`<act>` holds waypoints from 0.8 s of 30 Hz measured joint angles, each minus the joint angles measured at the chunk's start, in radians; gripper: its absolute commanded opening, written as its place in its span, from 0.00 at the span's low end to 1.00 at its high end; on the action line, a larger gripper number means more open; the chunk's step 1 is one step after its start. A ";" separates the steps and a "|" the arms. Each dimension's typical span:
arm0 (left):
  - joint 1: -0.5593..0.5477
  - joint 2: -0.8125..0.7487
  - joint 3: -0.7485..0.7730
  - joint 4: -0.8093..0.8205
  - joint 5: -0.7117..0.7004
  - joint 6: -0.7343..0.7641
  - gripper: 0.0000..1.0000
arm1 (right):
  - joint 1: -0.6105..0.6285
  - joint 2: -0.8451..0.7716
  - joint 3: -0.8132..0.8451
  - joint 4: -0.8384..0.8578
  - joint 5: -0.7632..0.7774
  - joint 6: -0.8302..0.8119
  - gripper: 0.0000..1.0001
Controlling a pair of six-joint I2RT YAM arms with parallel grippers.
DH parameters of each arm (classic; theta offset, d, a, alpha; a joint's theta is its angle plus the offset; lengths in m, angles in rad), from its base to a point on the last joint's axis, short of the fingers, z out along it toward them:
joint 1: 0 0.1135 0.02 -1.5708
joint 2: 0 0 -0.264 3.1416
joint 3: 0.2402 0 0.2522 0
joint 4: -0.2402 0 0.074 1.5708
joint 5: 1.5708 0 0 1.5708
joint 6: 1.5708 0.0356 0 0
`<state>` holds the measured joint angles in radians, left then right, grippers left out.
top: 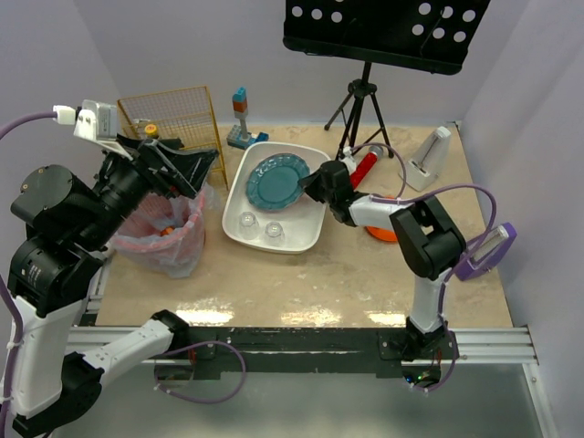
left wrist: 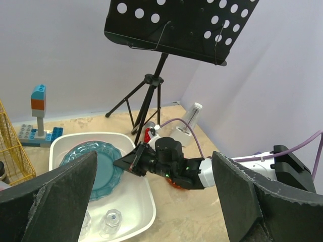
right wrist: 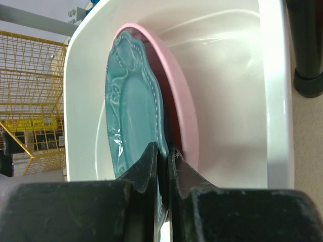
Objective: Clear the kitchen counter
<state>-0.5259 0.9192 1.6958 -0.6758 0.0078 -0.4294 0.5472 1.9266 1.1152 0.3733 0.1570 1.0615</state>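
- No legible text, label, brand, number or sign in any view.
- Dark marks on yellow patch (right wrist: 30,123) behind wire basket (right wrist: 30,75): too blurred to read.

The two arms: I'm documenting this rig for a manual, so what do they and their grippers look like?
Both the left arm and the right arm pair bulky black joints with white links. Lavender cables loop along each. The left gripper and right gripper have flat black fingers, rough-edged up close. A purple object stands loose beside the right arm.
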 measured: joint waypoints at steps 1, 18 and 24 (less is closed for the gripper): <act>0.000 0.000 0.000 0.000 -0.004 0.002 1.00 | -0.001 0.007 0.000 0.008 -0.004 0.006 0.00; 0.000 0.014 -0.003 0.001 -0.024 0.005 1.00 | -0.025 0.037 0.016 0.043 -0.068 0.046 0.49; 0.000 0.015 -0.013 0.002 -0.026 0.007 1.00 | -0.025 0.035 0.036 0.001 -0.059 0.029 0.51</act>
<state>-0.5259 0.9340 1.6825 -0.6739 -0.0177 -0.4225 0.5224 1.9621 1.1515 0.3740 0.0982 1.0901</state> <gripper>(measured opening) 0.997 0.503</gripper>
